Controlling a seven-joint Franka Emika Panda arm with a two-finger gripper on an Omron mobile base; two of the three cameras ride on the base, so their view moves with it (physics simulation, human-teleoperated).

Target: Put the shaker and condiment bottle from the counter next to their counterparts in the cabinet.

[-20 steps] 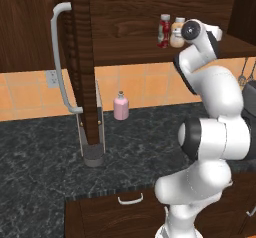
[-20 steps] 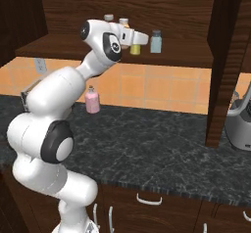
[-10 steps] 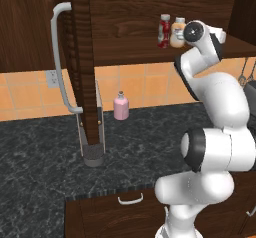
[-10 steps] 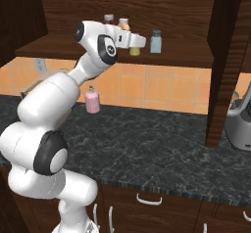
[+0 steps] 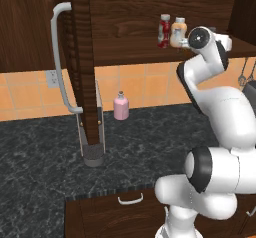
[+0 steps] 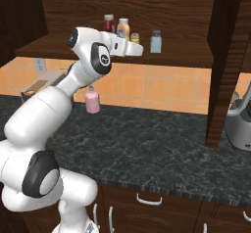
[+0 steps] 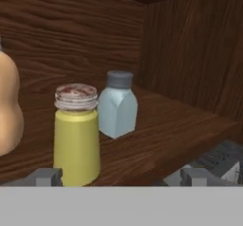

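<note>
In the hand view the orange-and-cream bottle (image 7: 8, 108) stands at the far left of the gripper (image 7: 121, 176); the yellow shaker (image 7: 76, 134) stands upright on the cabinet (image 7: 190, 68) shelf just ahead of the left fingertip; the grey-blue shaker (image 7: 117, 105) is beside it, a little further in; the jaws are spread wide and hold nothing; the red condiment bottle (image 6: 109, 22) stands on the same shelf, left of the gripper in the right base view.

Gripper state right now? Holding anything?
Gripper: open, holding nothing; the yellow shaker stands free on the cabinet shelf, just ahead of the fingertips.
</note>
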